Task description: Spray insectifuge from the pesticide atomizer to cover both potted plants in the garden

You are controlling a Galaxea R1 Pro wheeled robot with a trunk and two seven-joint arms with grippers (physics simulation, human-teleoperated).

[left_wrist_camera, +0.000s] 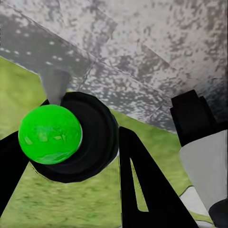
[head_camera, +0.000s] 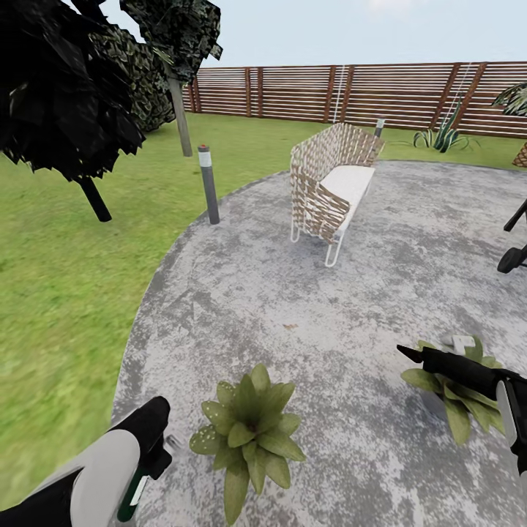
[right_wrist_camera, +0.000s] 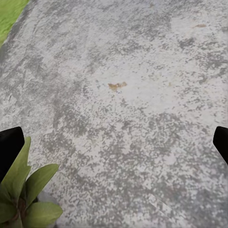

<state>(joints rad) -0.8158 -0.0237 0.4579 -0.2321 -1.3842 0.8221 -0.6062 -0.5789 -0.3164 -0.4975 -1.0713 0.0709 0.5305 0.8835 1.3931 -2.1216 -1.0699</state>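
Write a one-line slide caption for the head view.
Two potted plants on grey paving, a wicker bench behind.

mottled grey paving (head_camera: 307,307), green rosettes (head_camera: 252,432), brown slatted fence (head_camera: 351,91)

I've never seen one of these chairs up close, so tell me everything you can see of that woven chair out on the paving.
The woven chair stands upright on the grey mottled paving, near its far edge by the grass. Its curved back and sides look like tan wicker strips woven in a basket pattern, wrapping a white seat cushion. Thin white bent-wire legs hold it up. It is turned at an angle, its seat opening toward the right. Nothing sits on it or touches it.
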